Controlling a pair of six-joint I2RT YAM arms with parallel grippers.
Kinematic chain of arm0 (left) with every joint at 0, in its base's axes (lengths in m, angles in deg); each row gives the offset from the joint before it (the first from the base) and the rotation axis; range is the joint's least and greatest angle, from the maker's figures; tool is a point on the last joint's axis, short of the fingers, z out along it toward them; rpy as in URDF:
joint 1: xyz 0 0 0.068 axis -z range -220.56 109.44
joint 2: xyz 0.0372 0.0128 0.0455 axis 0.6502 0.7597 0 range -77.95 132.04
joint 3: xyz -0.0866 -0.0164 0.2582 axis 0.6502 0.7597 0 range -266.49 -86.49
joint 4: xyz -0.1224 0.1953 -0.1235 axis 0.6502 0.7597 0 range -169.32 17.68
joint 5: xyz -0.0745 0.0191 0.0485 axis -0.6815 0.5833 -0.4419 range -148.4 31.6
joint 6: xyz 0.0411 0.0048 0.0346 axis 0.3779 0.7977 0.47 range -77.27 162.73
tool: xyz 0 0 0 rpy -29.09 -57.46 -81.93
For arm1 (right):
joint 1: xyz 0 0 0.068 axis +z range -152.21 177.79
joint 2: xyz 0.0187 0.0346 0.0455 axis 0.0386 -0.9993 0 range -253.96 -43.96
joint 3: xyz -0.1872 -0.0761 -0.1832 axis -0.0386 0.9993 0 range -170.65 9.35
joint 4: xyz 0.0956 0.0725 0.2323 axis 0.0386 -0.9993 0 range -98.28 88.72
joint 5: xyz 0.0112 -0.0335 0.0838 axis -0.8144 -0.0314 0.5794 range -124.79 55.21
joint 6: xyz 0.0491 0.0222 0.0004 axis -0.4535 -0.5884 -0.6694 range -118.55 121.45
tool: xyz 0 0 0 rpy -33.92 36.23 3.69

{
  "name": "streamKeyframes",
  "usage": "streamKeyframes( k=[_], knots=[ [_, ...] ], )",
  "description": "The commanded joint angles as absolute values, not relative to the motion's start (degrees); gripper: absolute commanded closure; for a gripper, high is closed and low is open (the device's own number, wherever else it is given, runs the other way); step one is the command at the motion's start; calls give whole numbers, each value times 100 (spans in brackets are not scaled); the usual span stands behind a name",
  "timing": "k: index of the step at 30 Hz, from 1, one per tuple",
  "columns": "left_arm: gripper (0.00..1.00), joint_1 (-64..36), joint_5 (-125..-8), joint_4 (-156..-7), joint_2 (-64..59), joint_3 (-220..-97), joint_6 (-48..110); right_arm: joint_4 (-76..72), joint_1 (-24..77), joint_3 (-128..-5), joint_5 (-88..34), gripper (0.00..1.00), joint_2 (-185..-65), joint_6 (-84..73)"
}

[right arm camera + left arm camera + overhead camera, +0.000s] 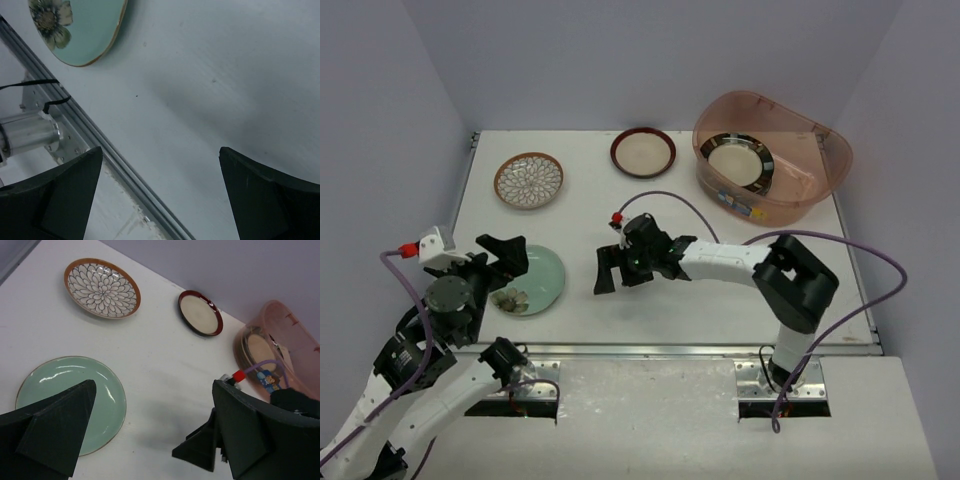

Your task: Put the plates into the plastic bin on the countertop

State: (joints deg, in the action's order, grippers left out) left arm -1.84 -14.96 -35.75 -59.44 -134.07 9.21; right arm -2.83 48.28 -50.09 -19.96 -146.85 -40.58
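Note:
A mint green plate (535, 280) with a flower lies at the near left of the white countertop (720, 290). It also shows in the left wrist view (75, 392) and the right wrist view (85, 30). My left gripper (505, 255) is open and empty, hovering over the plate's left edge (152, 405). My right gripper (610, 268) is open and empty, above bare countertop right of that plate (160, 165). A brown-white floral plate (529, 180) and a dark-red rimmed cream plate (643, 151) lie at the back. The pinkish plastic bin (825, 165) holds a black-striped cream plate (740, 160).
The metal rail of the countertop's near edge (100, 145) runs just below the right gripper. The right arm's purple cable (880, 270) loops over the right side of the table. Grey walls close in the back and sides.

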Motion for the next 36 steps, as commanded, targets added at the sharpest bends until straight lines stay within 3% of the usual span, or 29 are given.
streamKeyframes(
  k=[1,6,9,11,17,21,27,31,36],
  knots=[
    [0,-110,-1225,-3652,-6254,-13458,819,1225,5050,-5645,-2174,1,-15510,-4788],
    [0,-110,-1261,-3626,-6101,-13466,818,1307,5052,-6469,-2161,6,-16722,-5600],
    [0,-110,-1292,-3621,-5993,-13475,832,1197,5052,-7089,-1917,20,-17435,-5784],
    [0,-110,-1312,-3624,-5977,-13475,836,814,5045,-7641,-1819,34,-17992,-5905],
    [0,-110,-1314,-3638,-6101,-13466,850,238,5044,-8293,-1891,63,-18789,-6141],
    [0,-110,-1314,-3652,-6152,-13457,861,120,5044,-8434,-1640,99,-19056,-6267],
    [0,-110,-1330,-3659,-6148,-13454,866,1163,4893,-7950,-855,100,-18733,-6795],
    [0,-110,-1408,-3702,-6071,-13432,904,1727,4627,-7536,-331,100,-17665,-6917],
    [0,-105,-1454,-3705,-5967,-13448,919,1416,4083,-7251,-183,100,-16108,-6715]
  ],
)
